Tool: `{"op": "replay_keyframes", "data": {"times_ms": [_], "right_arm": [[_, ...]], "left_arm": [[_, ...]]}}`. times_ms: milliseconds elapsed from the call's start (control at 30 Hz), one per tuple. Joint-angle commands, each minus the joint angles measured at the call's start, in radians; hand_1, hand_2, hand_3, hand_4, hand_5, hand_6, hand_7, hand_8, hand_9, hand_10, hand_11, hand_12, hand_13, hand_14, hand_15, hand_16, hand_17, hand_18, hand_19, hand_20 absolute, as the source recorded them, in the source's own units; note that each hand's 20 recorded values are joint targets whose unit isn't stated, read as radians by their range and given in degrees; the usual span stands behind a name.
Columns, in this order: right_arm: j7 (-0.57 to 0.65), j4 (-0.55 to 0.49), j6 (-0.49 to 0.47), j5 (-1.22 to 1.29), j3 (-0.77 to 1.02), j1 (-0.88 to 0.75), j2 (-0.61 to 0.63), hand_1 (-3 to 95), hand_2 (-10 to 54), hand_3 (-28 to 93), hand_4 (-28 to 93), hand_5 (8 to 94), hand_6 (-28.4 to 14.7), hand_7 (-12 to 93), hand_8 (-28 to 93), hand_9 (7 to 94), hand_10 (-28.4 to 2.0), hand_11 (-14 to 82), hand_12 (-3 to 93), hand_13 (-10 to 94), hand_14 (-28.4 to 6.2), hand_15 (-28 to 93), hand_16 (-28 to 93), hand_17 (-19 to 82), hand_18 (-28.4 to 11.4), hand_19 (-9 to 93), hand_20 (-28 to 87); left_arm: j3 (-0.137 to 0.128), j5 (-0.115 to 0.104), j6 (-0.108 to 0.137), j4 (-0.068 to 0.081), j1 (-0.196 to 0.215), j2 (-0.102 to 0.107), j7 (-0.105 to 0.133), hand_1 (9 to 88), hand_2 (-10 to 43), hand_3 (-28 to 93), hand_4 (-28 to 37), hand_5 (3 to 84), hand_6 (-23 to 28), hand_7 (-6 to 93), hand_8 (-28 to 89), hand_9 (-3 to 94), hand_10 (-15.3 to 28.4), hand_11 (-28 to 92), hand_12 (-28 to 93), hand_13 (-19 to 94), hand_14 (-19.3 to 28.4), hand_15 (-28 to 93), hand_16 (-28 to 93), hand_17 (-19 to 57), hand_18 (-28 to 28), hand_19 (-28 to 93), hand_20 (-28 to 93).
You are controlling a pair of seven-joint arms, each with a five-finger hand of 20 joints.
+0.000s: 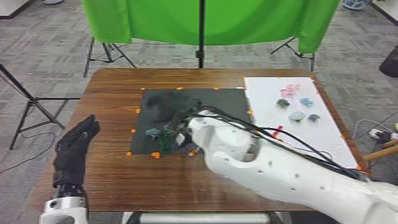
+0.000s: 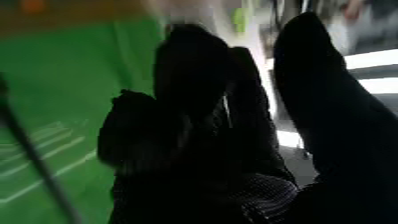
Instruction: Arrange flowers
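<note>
In the head view my right hand (image 1: 171, 106) is over the black mat (image 1: 231, 97), with nothing visible in its grasp. The right wrist view has the same hand (image 2: 191, 85) open, thumb apart from the fingers. My left hand (image 1: 76, 142) is open at the table's left side, its fingers straight. A teal flower (image 1: 153, 132) and green stems (image 1: 166, 145) are on the mat's near part, beside something whitish (image 1: 180, 139). On the white sheet (image 1: 324, 142) lie a pink flower (image 1: 290, 90), a light blue one (image 1: 306, 101), a dark green one (image 1: 282, 103), a pale teal one (image 1: 297, 116) and a greyish one (image 1: 314, 117).
Orange markers (image 1: 155, 155) edge the mat on the brown table (image 1: 111, 95). A red tag is on my right arm's cables. Beyond the table, a green cloth (image 1: 160, 22) hangs on a stand.
</note>
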Motion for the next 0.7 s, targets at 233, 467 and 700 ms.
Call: {"op": "replay_keyframes", "data": {"times_ms": [233, 467, 700], "right_arm": [[0.212, -0.16, -0.204, 0.001, 0.732, -0.481, 0.421, 37.2, -9.5, 61, -14, 56.8, -1.5, 9, -6, 62.2, -18.0, 16.0, 25.1, 77, -10.2, 56, 33, 52, -16.4, 93, 46], [0.247, -0.061, -0.176, -0.048, 0.74, -0.513, 0.412, 37.8, -9.5, 61, -13, 57.6, -1.1, 10, -7, 64.4, -17.6, 17.1, 25.2, 78, -10.0, 57, 32, 52, -16.4, 93, 45], [0.251, 0.01, -0.166, -0.071, 0.69, -0.516, 0.402, 38.2, -9.5, 62, -14, 58.0, -0.5, 11, -7, 65.3, -17.3, 17.9, 25.2, 78, -9.4, 58, 32, 53, -16.0, 93, 45]], "left_arm": [[-0.011, 0.002, -0.001, -0.01, 0.027, -0.013, -0.026, 30.6, -9.5, 62, -21.0, 45.2, 3.1, 11.6, -6, 41.0, 11.2, 12, 14, 30, 14.3, 12, 6, 1.5, 13.2, 2, 19], [-0.012, 0.003, -0.006, -0.011, 0.02, -0.012, -0.037, 30.5, -9.5, 63, -20.9, 45.4, 3.0, 11.7, -6, 41.1, 11.3, 12, 14, 31, 14.4, 13, 6, 1.4, 13.3, 3, 19], [-0.003, 0.01, -0.018, -0.007, 0.01, -0.014, -0.043, 30.3, -9.5, 63, -20.9, 45.5, 3.0, 11.6, -6, 41.2, 11.3, 12, 14, 31, 14.5, 13, 5, 1.4, 13.3, 3, 19]]}}
